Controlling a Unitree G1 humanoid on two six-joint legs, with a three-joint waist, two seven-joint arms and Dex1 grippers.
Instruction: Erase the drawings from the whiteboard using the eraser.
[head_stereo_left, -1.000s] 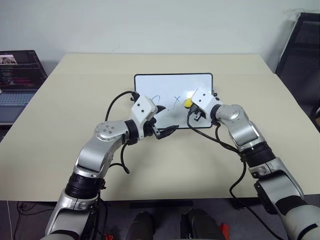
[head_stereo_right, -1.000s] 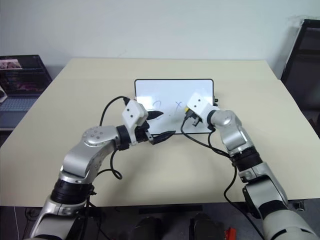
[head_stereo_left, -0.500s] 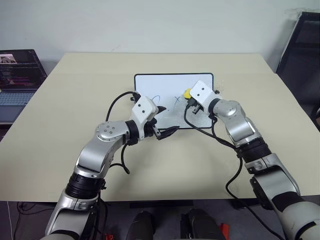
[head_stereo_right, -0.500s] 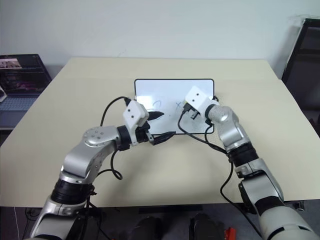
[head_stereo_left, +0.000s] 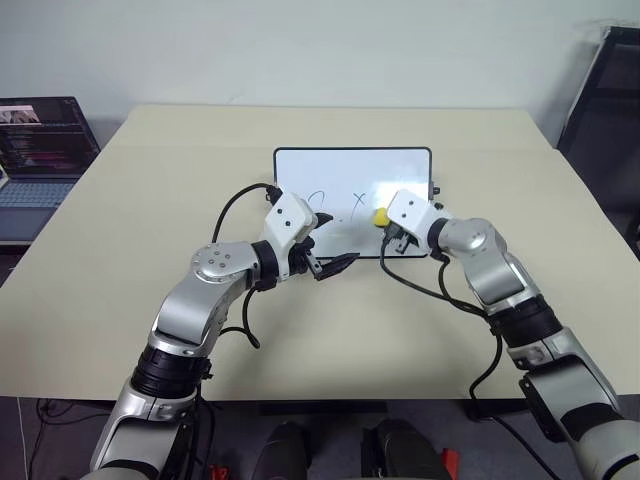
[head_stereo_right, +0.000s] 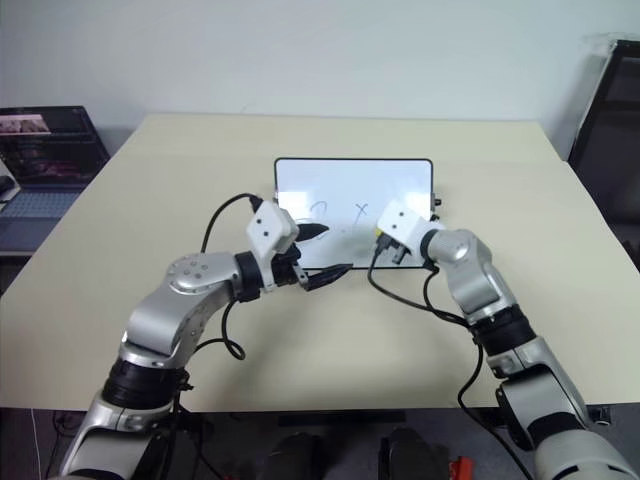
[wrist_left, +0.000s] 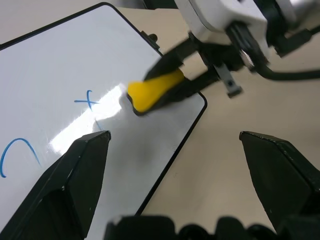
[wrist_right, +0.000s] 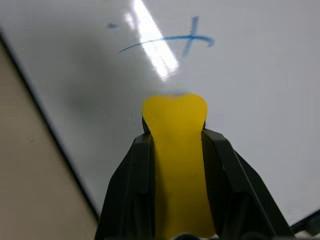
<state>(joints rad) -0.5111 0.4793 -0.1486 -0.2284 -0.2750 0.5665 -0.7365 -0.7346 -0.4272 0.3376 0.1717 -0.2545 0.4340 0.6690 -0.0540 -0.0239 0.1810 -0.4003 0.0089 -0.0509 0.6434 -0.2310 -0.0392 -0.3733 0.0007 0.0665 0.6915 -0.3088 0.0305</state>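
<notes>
Yellow and block-shaped, the eraser (wrist_right: 175, 165) is pinched between the two black fingers of the right gripper (head_stereo_left: 385, 228), and its front end touches the whiteboard (head_stereo_left: 352, 170) near the right part of the board's front edge. Just beside it on the white surface stand the drawings (wrist_left: 89, 102): a blue "x", a dot and a curved stroke. The left gripper (head_stereo_left: 333, 250) hovers at the whiteboard's front edge with its fingers spread apart, holding nothing.

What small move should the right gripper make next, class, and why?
Probably slide the eraser, clamped in the right gripper, across the whiteboard onto the blue "x". That mark lies unerased just ahead of the eraser's tip, which already sits at the board's surface.
</notes>
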